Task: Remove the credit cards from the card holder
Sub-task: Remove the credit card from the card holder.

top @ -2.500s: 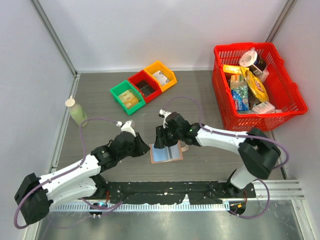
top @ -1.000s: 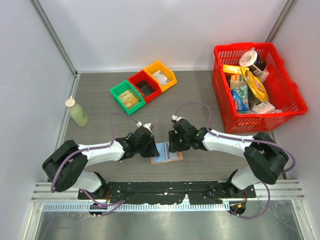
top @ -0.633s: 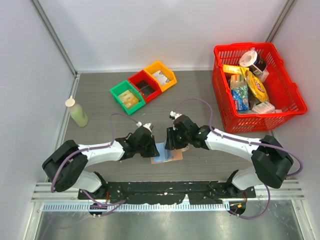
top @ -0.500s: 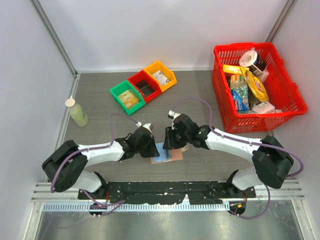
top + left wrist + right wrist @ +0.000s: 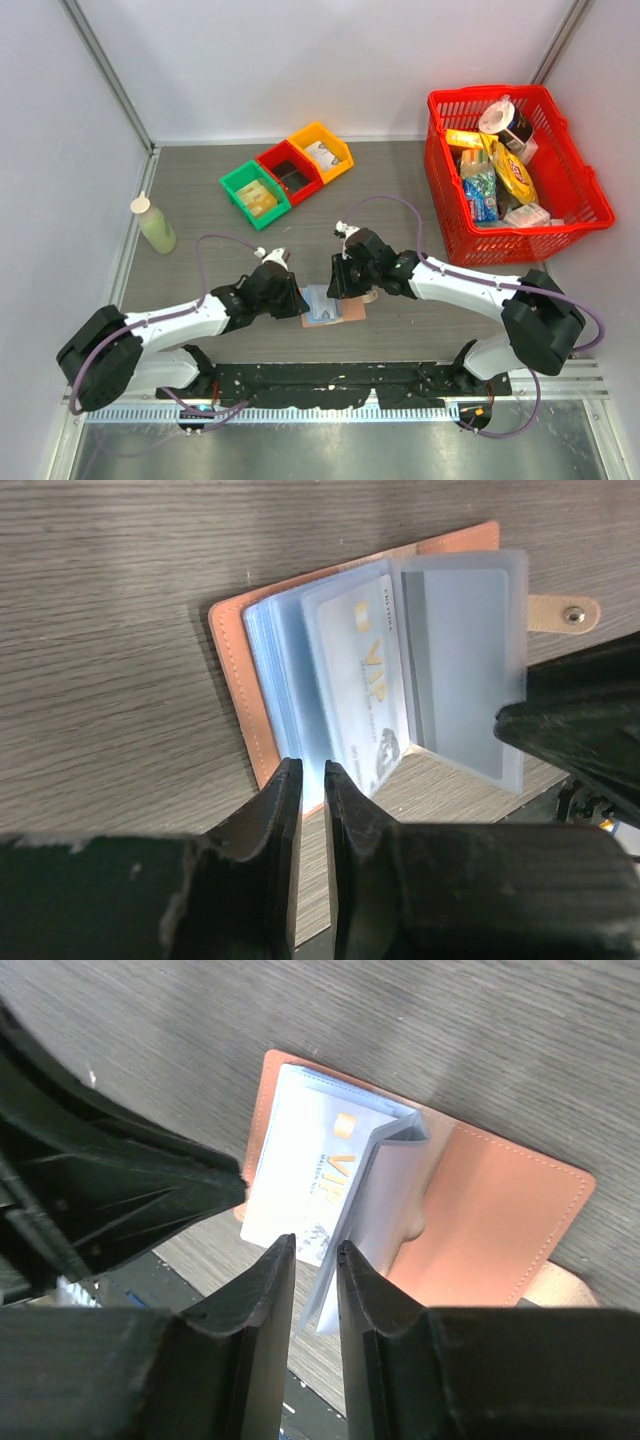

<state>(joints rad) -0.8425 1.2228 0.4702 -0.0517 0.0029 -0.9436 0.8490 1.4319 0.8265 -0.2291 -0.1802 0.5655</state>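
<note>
Grey wood-grain table (image 5: 200,200) in a pale-walled cell. Lower centre of the top view: small tan leather-look bifold card holder (image 5: 235,680) lies spread flat on the table between the two arms, its clear plastic sleeves (image 5: 460,680) fanned up. Left gripper (image 5: 307,775) is slightly open over the holder's bottom edge in its wrist view, not gripping it. Right gripper (image 5: 317,1250) has its jaws narrow either side of one raised sleeve; can't tell if they bite yet. Pale whitish card with gold "VIP" lettering (image 5: 365,675) sits inside a sleeve. No card lies out on the table, so extraction looks not started, all cards left. Further up: green, red and yellow plastic bins (image 5: 268,160) upper centre, pale green bottle (image 5: 155,222) left, red mesh basket (image 5: 500,245) of groceries upper right.
</note>
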